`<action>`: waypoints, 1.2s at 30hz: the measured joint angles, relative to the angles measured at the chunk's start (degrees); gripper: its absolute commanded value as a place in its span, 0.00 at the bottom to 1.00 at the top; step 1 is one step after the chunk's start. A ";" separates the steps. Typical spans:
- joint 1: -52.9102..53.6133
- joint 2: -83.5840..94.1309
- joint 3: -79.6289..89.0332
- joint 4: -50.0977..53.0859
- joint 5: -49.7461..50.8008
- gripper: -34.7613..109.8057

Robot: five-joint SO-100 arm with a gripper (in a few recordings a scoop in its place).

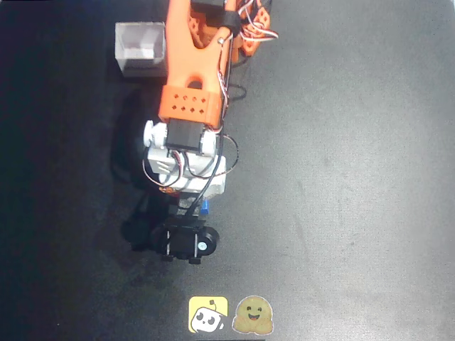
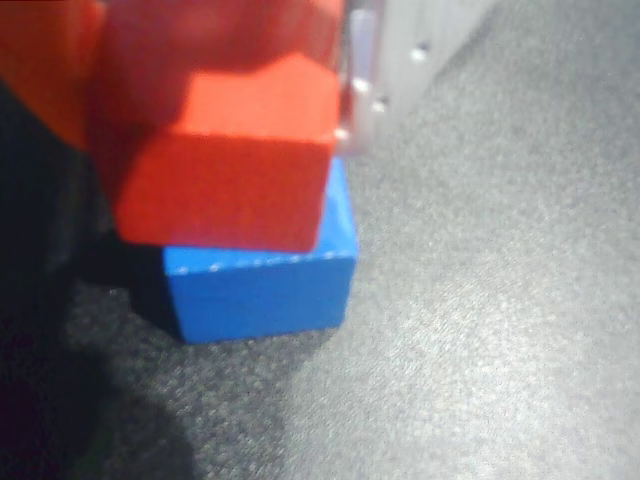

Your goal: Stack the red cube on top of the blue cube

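In the wrist view the red cube (image 2: 225,165) sits on the blue cube (image 2: 262,280), shifted left so it overhangs that edge, and the jaws appear clamped on it, likely for placement. The blue cube rests on the dark surface (image 2: 500,330). Open room lies all around; the white box (image 1: 140,47) stands well apart.

The red cube (image 2: 225,170) is bright red and plain, the blue cube (image 2: 262,285) bright blue and plain. The table (image 1: 341,177) is dark grey with a fine woven texture. The arm (image 1: 192,64) is orange, with white and black parts. The box (image 1: 140,47) is white. One sticker (image 1: 207,314) is yellow, the other sticker (image 1: 254,315) brownish-yellow.
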 measured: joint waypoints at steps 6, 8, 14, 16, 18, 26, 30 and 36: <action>0.00 0.00 0.00 0.70 -1.67 0.24; 0.00 0.09 0.00 0.79 -1.76 0.24; -0.79 0.53 0.00 1.14 -2.20 0.24; -0.79 0.53 0.00 1.14 -2.20 0.24; -0.70 0.53 0.00 1.14 -2.20 0.24; -1.05 0.53 -0.09 1.14 -2.20 0.25; -1.32 0.53 -0.09 0.97 -2.20 0.33; -1.14 0.53 -0.09 0.18 -2.20 0.36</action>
